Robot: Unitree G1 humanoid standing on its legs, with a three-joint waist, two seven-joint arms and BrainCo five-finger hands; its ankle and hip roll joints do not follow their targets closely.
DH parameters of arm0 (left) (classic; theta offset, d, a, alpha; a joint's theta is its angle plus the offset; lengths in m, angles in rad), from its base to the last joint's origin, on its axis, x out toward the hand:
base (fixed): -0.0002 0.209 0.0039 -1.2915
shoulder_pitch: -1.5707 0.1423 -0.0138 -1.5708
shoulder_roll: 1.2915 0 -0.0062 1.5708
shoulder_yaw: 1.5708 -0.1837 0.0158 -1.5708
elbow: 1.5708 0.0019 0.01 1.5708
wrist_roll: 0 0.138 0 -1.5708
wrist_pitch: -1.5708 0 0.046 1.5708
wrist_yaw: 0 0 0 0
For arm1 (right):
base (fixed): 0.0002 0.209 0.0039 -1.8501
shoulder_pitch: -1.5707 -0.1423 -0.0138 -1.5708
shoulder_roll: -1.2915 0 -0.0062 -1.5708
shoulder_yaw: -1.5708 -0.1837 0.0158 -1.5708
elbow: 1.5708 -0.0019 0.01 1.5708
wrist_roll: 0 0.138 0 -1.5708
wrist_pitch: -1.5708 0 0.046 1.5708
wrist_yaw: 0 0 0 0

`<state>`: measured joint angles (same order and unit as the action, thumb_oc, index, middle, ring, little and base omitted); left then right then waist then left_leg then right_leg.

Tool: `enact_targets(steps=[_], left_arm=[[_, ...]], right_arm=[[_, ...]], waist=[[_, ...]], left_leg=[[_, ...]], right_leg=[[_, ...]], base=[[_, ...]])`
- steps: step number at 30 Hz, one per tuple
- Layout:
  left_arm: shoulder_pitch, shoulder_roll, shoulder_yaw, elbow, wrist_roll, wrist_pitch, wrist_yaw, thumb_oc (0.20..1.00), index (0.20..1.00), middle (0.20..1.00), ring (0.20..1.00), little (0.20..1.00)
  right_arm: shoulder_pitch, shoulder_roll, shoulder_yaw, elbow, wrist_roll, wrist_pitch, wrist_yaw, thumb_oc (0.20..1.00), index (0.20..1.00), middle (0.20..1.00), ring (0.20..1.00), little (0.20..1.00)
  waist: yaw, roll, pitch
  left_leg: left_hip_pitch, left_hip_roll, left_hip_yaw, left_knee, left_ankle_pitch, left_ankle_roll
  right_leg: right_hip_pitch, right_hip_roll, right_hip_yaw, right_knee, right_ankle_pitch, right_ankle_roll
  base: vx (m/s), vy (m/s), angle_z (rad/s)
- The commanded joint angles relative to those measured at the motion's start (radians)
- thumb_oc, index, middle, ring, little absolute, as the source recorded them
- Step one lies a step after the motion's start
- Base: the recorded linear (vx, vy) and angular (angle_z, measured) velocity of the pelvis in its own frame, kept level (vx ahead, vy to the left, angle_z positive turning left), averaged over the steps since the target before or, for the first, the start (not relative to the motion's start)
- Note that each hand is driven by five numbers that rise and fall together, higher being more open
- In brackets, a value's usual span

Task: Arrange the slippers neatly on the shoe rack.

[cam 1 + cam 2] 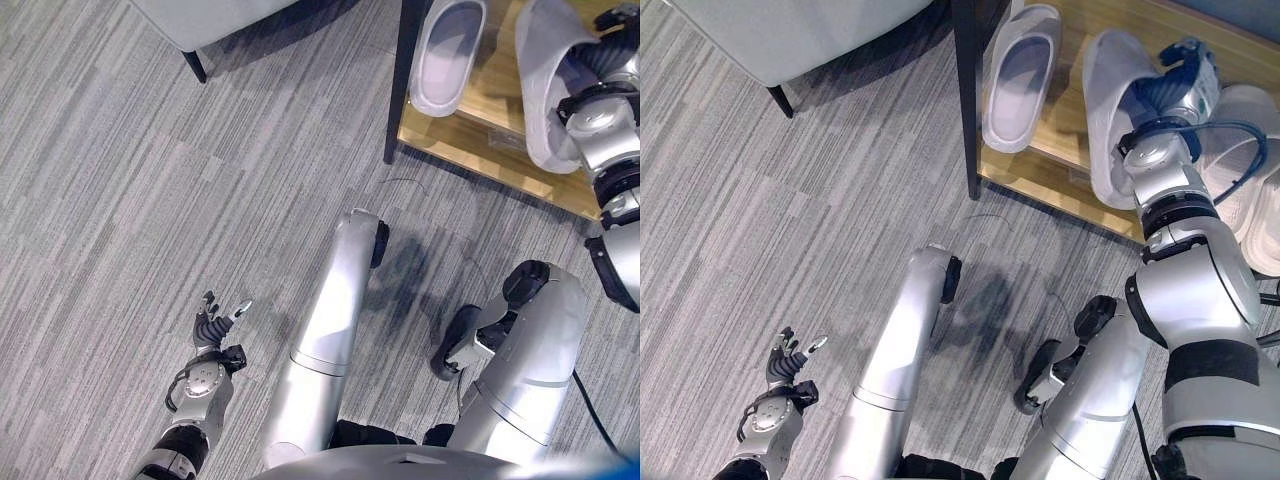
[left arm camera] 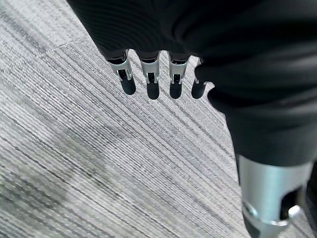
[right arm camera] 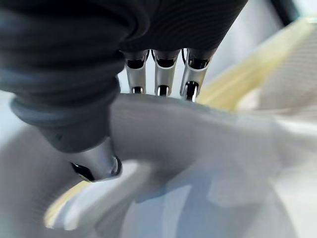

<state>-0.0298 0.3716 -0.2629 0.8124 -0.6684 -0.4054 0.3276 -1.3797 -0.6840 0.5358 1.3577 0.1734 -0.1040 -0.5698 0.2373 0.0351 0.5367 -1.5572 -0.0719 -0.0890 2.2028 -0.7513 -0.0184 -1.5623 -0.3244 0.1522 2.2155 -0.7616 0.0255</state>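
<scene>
slippers: we see one grey slipper (image 1: 1021, 78) lying flat on the wooden shoe rack (image 1: 1060, 178), just right of the rack's black leg (image 1: 963, 100), sole down w/ its opening facing up. a 2nd grey slipper (image 1: 1108, 120) is held tilted right beside it above the same shelf, and this is the one our right hand (image 1: 1180, 85) is on. in the right wrist view the fingers (image 3: 160, 74) go down behind the slipper's upper (image 3: 198, 134) while the thumb (image 3: 96, 161) presses on the near side, so we read it as a pinch on the upper, tho the fingertips are hidden by the fabric. more pale slippers (image 1: 1250, 170) lie further right on the rack, partly behind our right arm; can't tell how many. our left hand (image 1: 215, 320) hangs low over the grey striped carpet (image 1: 120, 200), well apart from the rack, fingers (image 2: 151, 82) loosely extended and w/ nothing in them. a grey upholstered seat w/ a black leg (image 1: 195, 65) stands at the far left, apart from the rack.
</scene>
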Motion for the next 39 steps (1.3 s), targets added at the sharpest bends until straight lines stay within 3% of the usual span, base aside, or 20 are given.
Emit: enact_targets(steps=[1, 10, 18, 33, 39], left_arm=[[0.044, -0.01, -0.033, -0.051, -0.104, -0.029, -0.031, 1.0, 1.0, 1.0, 1.0, 1.0], [0.048, -0.018, -0.067, -0.002, -0.078, -0.013, -0.044, 1.0, 1.0, 1.0, 1.0, 1.0], [0.041, -0.026, -0.086, -0.012, -0.058, -0.004, -0.037, 1.0, 1.0, 1.0, 1.0, 1.0], [0.006, -0.07, -0.064, 0.029, 0.021, 0.015, -0.024, 1.0, 1.0, 1.0, 1.0, 1.0], [-0.019, -0.071, -0.079, 0.022, 0.037, 0.015, -0.012, 1.0, 1.0, 1.0, 1.0, 1.0]], right_arm=[[-0.15, -0.053, 0.074, -0.005, 0.043, -0.037, 0.006, 1.0, 1.0, 1.0, 1.0, 1.0], [-0.136, -0.032, 0.044, 0.018, 0.092, -0.055, 0.001, 1.0, 1.0, 1.0, 1.0, 1.0], [-0.066, 0.004, -0.019, -0.101, 0.157, -0.089, -0.023, 1.0, 1.0, 1.0, 1.0, 1.0], [0.255, 0.034, -0.162, -0.521, 0.011, -0.127, -0.056, 1.0, 1.0, 1.0, 1.0, 1.0], [0.314, 0.079, -0.176, -0.619, 0.048, -0.156, -0.034, 1.0, 1.0, 1.0, 1.0, 1.0]], waist=[[0.037, 0.038, -0.017], [0.031, 0.04, -0.017], [0.006, 0.031, -0.017], [-0.063, -0.011, -0.017], [-0.082, -0.024, -0.017]], left_leg=[[-0.013, -0.008, -0.015, -0.031, -0.033, 0.073], [-0.013, -0.007, -0.006, -0.028, -0.034, 0.063], [-0.013, -0.001, 0.002, -0.022, -0.032, 0.06], [-0.013, 0.008, -0.003, 0.049, -0.039, 0.05], [-0.013, 0.013, -0.001, 0.048, -0.036, 0.051]], right_leg=[[0.082, -0.014, 0.066, 0.055, 0.058, -0.163], [0.075, -0.01, 0.076, 0.079, 0.055, -0.168], [0.071, 0.0, 0.084, 0.082, 0.058, -0.166], [0.056, 0.045, 0.092, 0.139, 0.054, -0.147], [0.044, 0.064, 0.103, 0.144, 0.058, -0.15]], base=[[-0.01, -0.003, 0.04], [-0.01, 0.005, 0.03], [-0.03, 0.007, -0.01], [-0.04, -0.001, -0.1], [-0.04, -0.026, -0.03]])
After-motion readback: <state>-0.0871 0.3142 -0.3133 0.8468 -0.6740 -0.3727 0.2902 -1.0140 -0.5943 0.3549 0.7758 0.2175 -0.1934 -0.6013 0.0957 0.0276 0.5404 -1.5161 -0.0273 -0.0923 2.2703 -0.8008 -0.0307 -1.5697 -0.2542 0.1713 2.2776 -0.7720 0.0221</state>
